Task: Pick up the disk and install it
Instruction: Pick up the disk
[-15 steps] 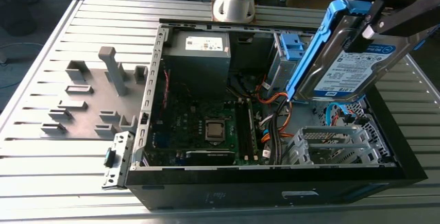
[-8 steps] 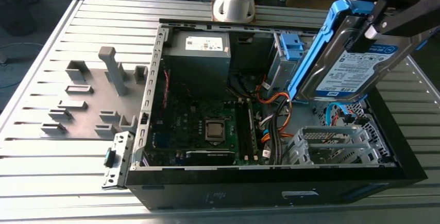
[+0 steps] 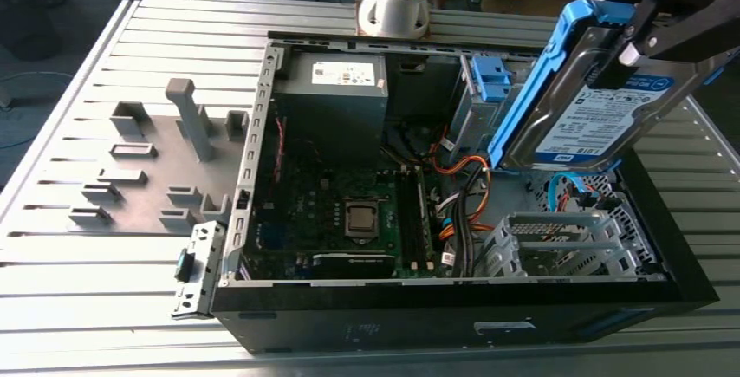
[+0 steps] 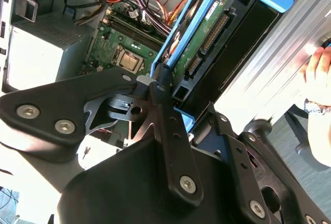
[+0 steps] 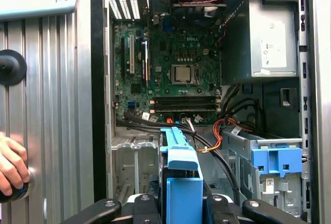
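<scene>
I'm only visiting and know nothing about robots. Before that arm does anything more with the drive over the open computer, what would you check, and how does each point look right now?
1. Grip: the end effector is shut on the flat silver-metal disk with white-and-blue label and blue plastic rails. Ok.
2. Disk clear of the black open computer case: it hangs tilted above it. Ok.
3. The grey metal drive cage under the disk looks empty. Ok.
4. The orange and black cables lie beside the cage; whether they cross the path, cannot tell.
5. People: a hand rests on the ribbed metal table beside the case. Not ok.
</scene>
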`<move>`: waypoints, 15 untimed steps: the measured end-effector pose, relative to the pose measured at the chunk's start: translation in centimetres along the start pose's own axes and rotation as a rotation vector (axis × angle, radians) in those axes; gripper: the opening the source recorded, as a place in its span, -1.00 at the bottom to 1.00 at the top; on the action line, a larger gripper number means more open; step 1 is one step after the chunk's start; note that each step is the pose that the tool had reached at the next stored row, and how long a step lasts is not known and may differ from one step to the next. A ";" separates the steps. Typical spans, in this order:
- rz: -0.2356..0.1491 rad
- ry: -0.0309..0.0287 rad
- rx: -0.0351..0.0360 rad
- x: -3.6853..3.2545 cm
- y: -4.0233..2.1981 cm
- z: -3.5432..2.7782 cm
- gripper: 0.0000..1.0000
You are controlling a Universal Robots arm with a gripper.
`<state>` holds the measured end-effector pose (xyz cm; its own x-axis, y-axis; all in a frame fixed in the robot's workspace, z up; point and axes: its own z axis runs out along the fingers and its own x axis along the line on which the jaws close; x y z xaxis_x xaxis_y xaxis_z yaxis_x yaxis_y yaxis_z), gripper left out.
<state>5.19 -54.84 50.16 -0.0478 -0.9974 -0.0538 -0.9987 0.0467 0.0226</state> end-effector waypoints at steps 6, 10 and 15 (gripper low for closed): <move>0.000 -0.0001 0.0000 -0.01 -0.27 0.00 -0.27; 0.000 0.0000 0.0000 -0.02 -0.45 -0.01 -0.27; 0.000 0.0000 0.0000 -0.03 -0.64 -0.01 -0.27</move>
<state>5.83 -54.84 50.16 -0.0478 -0.9974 -0.0539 -0.9987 0.0467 0.0226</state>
